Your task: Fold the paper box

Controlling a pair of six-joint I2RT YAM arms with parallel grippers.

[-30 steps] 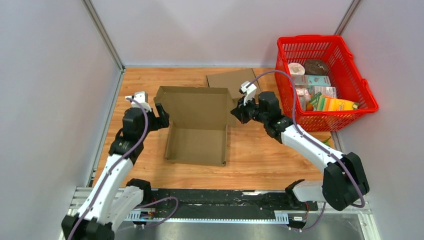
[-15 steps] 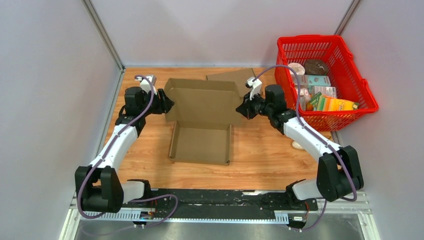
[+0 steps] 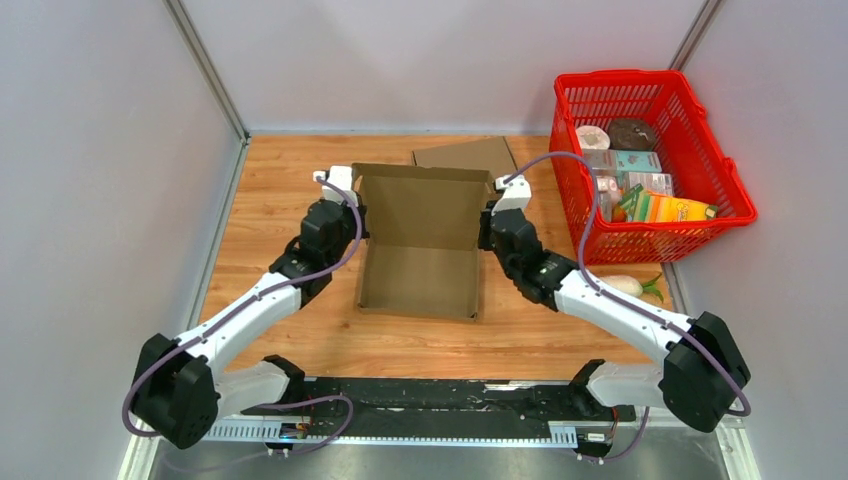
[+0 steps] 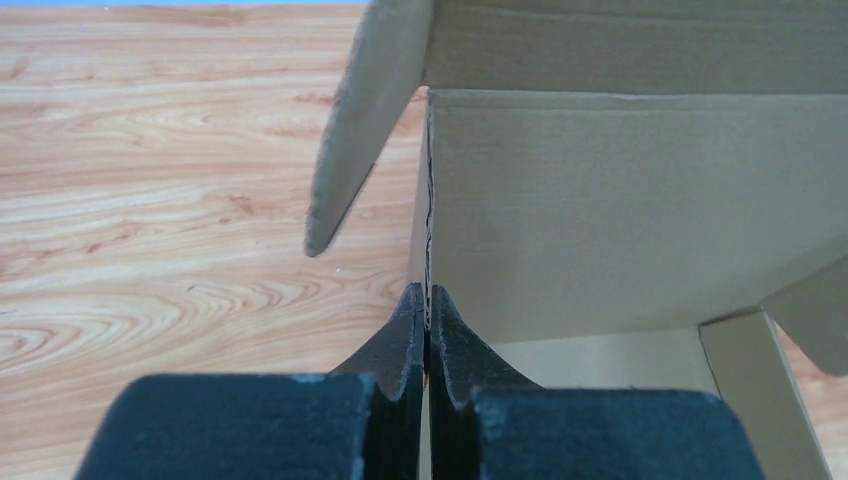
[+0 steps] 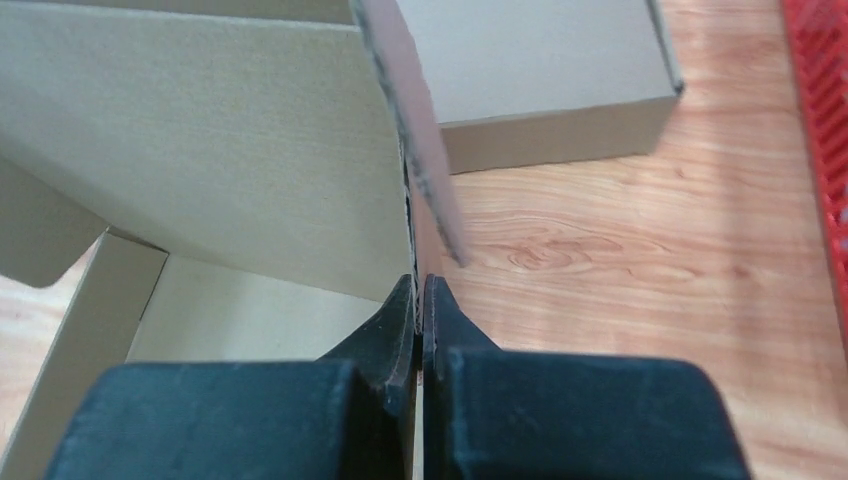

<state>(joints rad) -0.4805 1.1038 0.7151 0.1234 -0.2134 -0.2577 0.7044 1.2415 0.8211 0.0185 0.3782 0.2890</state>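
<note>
Surface: wooden tabletop (image 3: 270,180) enclosed by pale walls.
Paper box (image 3: 420,285): table centre, tray flat, lid panel (image 3: 425,205) upright at its far edge.
Left gripper (image 4: 428,300): pinched onto the lid's left edge.
Right gripper (image 5: 416,290): pinched onto its right edge; the paired holds probably steady the lid for folding.
Writing: none on the cardboard; packets in the red basket (image 3: 735,205) are too small to read.

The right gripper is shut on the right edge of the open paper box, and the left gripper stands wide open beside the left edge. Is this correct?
Not quite. The left gripper is not open: the left wrist view shows its fingers closed on the left edge of the paper box. The right gripper is indeed shut on the right edge.
</note>
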